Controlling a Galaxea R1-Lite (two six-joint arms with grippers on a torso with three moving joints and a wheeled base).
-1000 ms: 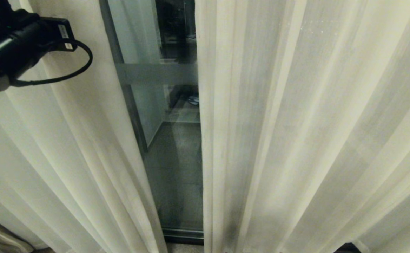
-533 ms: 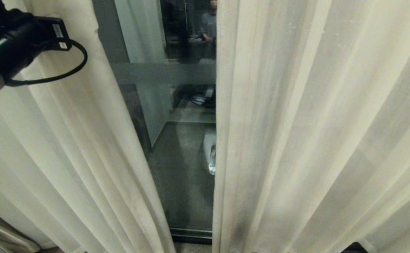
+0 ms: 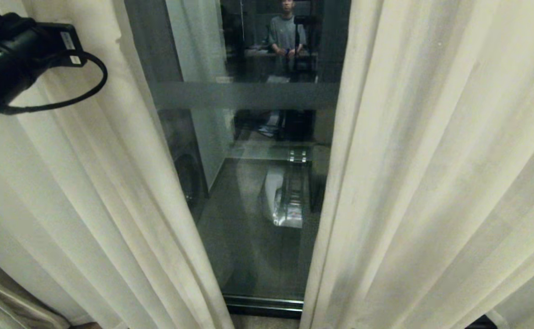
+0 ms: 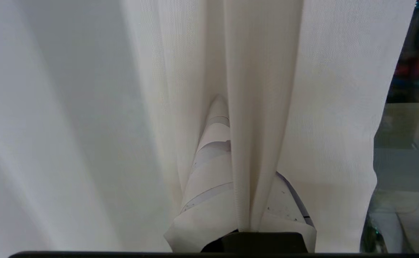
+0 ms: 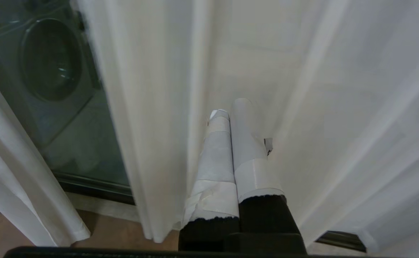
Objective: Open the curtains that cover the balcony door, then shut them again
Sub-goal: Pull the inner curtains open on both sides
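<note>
The cream curtains hang parted in the head view, as a left panel (image 3: 88, 192) and a right panel (image 3: 431, 160). Between them shows the balcony door (image 3: 248, 256), dark glass with a frosted band (image 3: 248, 95). My left arm (image 3: 15, 55) reaches in at the upper left, against the left panel. In the left wrist view my left gripper (image 4: 240, 114) is shut on a vertical fold of the curtain (image 4: 256, 172), pinched between its taped fingers (image 4: 209, 168). My right gripper (image 5: 230, 107) is shut on nothing, low beside the right panel (image 5: 338, 107).
Behind the glass stands a washing machine (image 5: 51, 59). A person's reflection (image 3: 286, 32) shows high in the glass. The door's dark bottom track (image 3: 262, 304) runs along the floor, with wooden floor (image 5: 26, 229) in front of it.
The gap between the two panels has widened a lot: the right panel's edge has gone to the right, uncovering more glass. My left arm has moved to the left.
</note>
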